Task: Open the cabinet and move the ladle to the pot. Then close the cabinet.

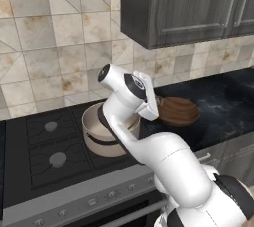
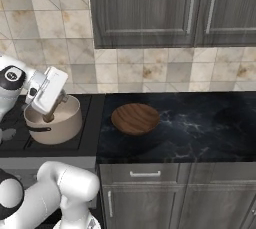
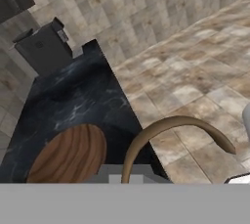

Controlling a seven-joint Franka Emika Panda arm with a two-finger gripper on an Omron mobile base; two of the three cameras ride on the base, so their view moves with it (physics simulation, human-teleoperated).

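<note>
Fingers can't be made out in left base view: hand w/ gripper (image 1: 149, 103) sits above the pot's (image 1: 94, 134) right rim, wrist body blocks the tips, so spread or pinched, can't tell. Pot is on the stove (image 1: 44, 146), front-right burner area. Round wooden board (image 1: 177, 110) lies on the dark counter (image 1: 223, 107) just right of the hand. Cabinet (image 1: 188, 3) above, both doors shut, silver handles side by side.

Right base view: gripper (image 2: 50, 115) points sideways to the right, above the pot (image 2: 52, 120); a thin brownish bit, probably the ladle (image 2: 49, 118), shows under the hand inside the pot, too small to tell if pinched. Cabinet (image 2: 170, 8) doors shut. Board (image 2: 135, 118) on counter (image 2: 200, 123), apart from pot.

Hand view: fingertips not visible, state unclear. Curved brown arc, ladle handle (image 3: 171, 130), rises from bottom centre and bends right. Board (image 3: 68, 154) lower left on counter (image 3: 83, 96); dark toaster (image 3: 44, 47) far end by tiled wall (image 3: 161, 17).
</note>
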